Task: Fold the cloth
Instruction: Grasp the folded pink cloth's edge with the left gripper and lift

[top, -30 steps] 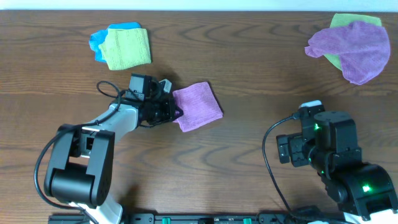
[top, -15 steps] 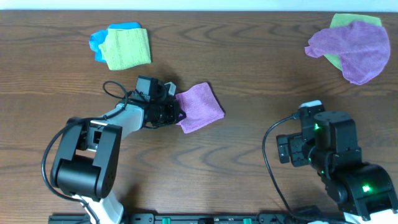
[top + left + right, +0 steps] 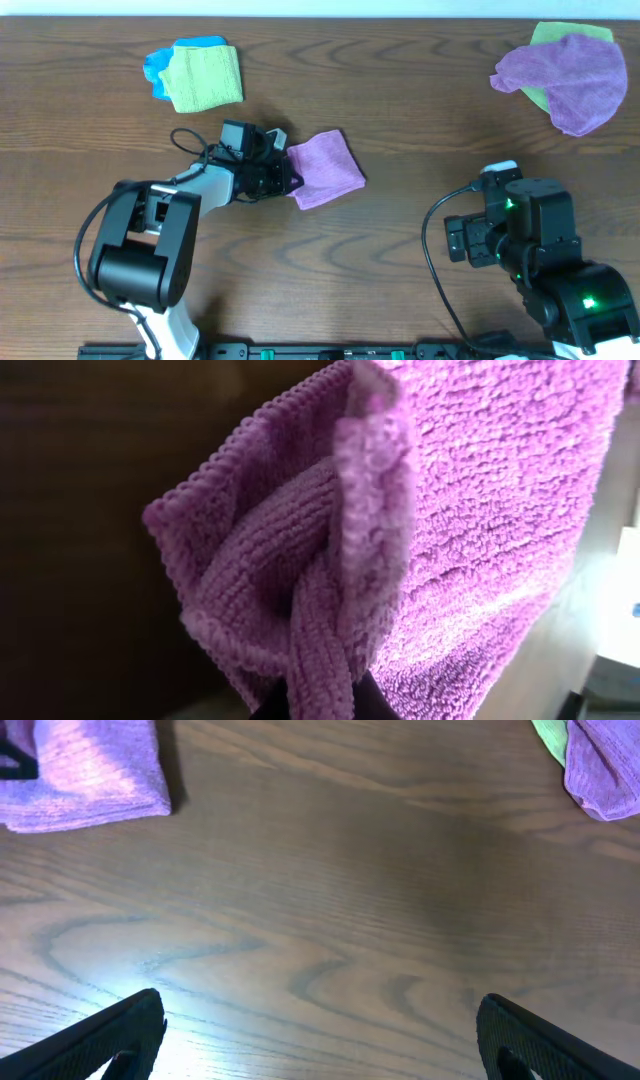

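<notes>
Starting overhead: the cloth (image 3: 327,168) is seen lying on the table (image 3: 400,270), left of centre and turned slightly askew. Its left edge is pinched by the left gripper (image 3: 289,181), with the jaws closed tight on the fabric. The left arm (image 3: 150,230) is stretched low across the table from the lower left. The right arm (image 3: 530,250) is parked at the lower right, well apart from the cloth; its jaws cannot be made out from this view. A lime cloth (image 3: 207,78) is laid over a blue cloth (image 3: 158,66) at the upper left. A violet cloth (image 3: 565,78) is heaped on a green cloth (image 3: 570,32) in the upper right corner.

Left wrist: the frame is almost filled by the cloth. One corner is bunched into a raised ridge, which is clamped between the dark fingertips (image 3: 372,708) at the bottom edge.

Right wrist: the right gripper (image 3: 320,1010) is held wide open, with only table wood shown between its fingers (image 3: 120,1030). The cloth is seen at top left and the violet cloth at top right, both well apart from the fingers.
</notes>
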Available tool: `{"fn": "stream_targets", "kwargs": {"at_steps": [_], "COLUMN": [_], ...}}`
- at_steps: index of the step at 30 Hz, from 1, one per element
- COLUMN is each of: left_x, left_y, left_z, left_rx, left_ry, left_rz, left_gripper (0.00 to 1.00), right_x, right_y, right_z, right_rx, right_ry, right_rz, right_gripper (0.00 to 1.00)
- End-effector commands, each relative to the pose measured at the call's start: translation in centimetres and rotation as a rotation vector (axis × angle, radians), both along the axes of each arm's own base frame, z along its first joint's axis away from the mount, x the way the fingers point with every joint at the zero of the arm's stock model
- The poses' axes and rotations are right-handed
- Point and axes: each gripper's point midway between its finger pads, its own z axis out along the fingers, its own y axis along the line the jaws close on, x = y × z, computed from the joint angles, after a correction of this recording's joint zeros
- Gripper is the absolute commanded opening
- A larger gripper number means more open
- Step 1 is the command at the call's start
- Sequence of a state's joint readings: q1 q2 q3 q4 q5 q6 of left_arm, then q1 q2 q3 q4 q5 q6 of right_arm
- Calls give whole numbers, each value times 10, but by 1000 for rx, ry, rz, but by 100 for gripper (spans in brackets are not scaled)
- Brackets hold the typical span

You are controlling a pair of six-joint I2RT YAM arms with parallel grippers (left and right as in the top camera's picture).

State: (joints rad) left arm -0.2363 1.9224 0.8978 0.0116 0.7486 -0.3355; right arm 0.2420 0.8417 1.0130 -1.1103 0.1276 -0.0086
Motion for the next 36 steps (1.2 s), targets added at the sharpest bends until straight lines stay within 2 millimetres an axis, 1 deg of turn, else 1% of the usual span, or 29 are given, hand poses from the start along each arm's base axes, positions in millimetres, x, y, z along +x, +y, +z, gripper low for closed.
{"fn": "stream_targets", "kwargs": {"at_steps": [1,10,15,18,21,22,23,24,25,27,30,31,34,36], "left_x": [-13,-11,-14,-12,-8,-6,-4,-3,-3,-1,2,3,9,12], "left_y": [3,10,8,4,-2,-4,-5,-7,-8,-11,-10,-9,-5,-2], "left_z": [-32,-35,-40,-37,-29,-26,-23,-20,-18,-13,-9,-8,-1,4], "left_rx": [18,33,10,-15,-68,-84,-100,-117,-132,-159,-183,-188,-213,-216], "left_ry": [70,48,45,32,15,8,8,7,3,-3,-10,-14,-23,-35], "left_rz": [-12,-11,-17,-28,-32,-32,-27,-25,-30,-34,-33,-31,-26,-19], "left_gripper": [6,6,6,6,6,9,22,29,33,47,58,60,62,62], "right_x": [0,-1,1,1,1,1,1,1,1,1,1,1,1,1], "right_y": [-3,-3,-3,-3,-3,-3,-3,-3,-3,-3,-3,-3,-3,-3], "right_z": [1,1,2,2,2,2,2,2,2,2,2,2,2,2], "right_rx": [-9,-9,-7,-6,-7,-7,-7,-7,-7,-7,-7,-7,-7,-7], "right_ry": [-5,-4,-14,-15,-14,-14,-14,-14,-14,-14,-14,-14,-14,-14], "right_rz": [-5,-6,-6,-6,-6,-6,-6,-6,-6,-6,-5,-5,-5,-5], "right_gripper": [99,99,99,99,99,99,99,99,99,99,99,99,99,99]}}
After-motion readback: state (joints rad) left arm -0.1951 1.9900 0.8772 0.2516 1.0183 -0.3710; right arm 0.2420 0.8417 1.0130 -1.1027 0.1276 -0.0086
